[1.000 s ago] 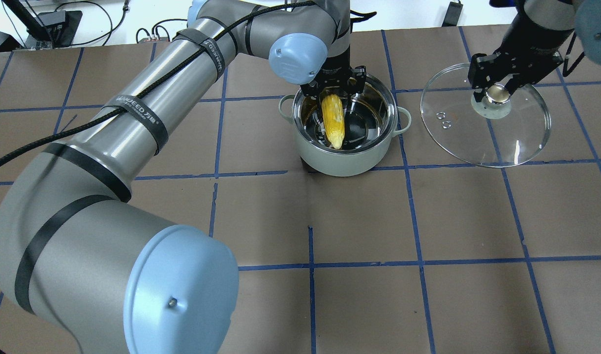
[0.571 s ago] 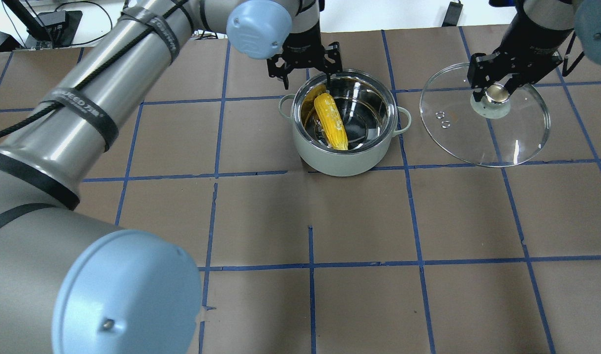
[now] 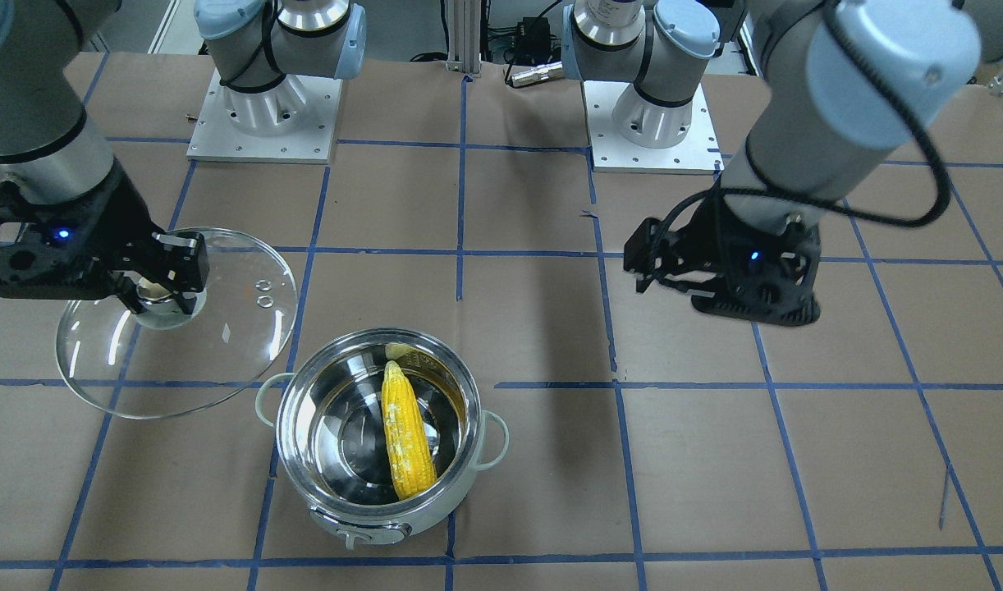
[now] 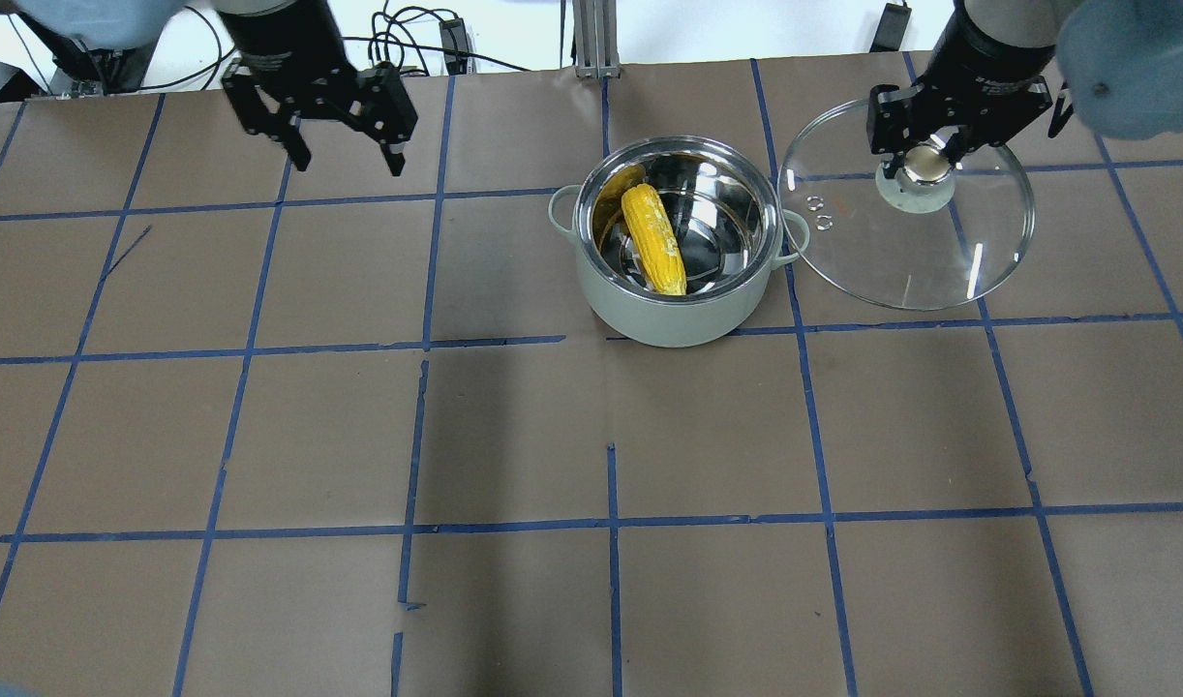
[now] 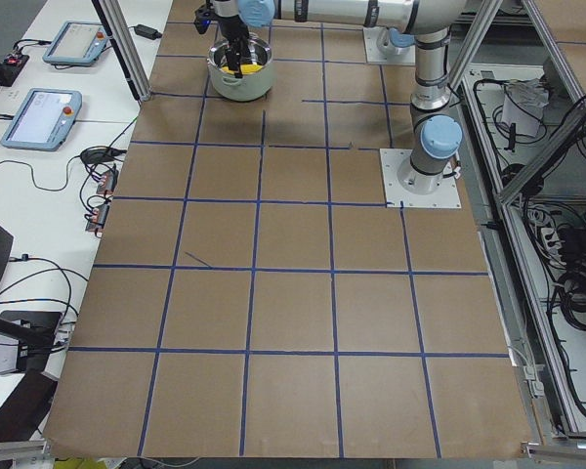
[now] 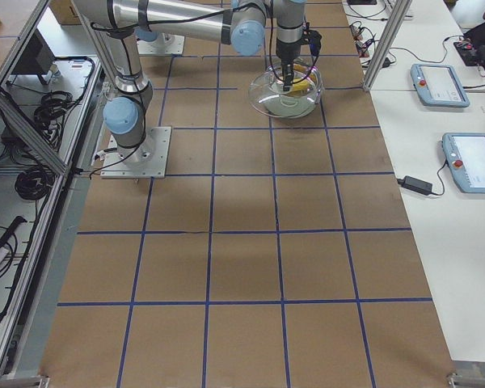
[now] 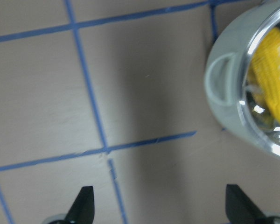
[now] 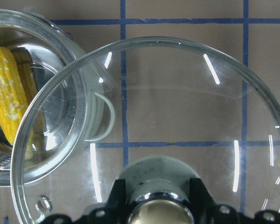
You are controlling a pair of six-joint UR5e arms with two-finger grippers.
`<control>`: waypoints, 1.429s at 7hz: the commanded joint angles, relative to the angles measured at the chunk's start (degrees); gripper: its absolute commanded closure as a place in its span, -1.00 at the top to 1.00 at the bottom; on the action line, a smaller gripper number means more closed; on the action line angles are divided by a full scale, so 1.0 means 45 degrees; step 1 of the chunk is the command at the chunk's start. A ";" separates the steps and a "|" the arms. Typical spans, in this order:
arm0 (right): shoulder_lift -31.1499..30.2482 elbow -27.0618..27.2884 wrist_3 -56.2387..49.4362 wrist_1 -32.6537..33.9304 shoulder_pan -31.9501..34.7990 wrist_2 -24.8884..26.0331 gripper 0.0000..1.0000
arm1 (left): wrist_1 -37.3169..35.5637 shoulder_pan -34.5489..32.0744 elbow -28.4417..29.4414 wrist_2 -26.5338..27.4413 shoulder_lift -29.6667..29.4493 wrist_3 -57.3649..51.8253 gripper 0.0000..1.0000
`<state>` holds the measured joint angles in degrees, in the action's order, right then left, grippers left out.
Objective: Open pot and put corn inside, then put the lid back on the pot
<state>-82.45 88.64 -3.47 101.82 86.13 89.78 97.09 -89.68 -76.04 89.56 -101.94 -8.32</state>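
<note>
Clamps clear round glass lid [image 4: 940, 261] in right gripper [image 4: 925, 160] beside pale-green steel pot [image 4: 679, 324] holding yellow corn cob [image 4: 653, 239]. Has left gripper [image 4: 348, 163] splayed, empty.

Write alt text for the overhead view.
A corn cob lies inside the open pot, upper centre. Beside it, the right gripper holds the glass lid by its centre; the left gripper hangs open and empty, off to the left.

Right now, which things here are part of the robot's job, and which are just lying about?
Job: pot; corn lying inside it; lid, held by the right hand; left hand, open and empty.
Lying about: tablets and adapter on the side bench.
</note>
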 commanded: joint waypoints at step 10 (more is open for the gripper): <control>0.3672 -0.2157 0.3602 0.0771 0.3515 -0.0069 -0.89 | 0.0085 -0.0168 -0.0876 0.0157 0.2048 0.0540 1.00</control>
<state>-66.68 79.83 12.73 105.24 101.93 89.16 97.44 -90.35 -79.89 90.26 -92.57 -5.74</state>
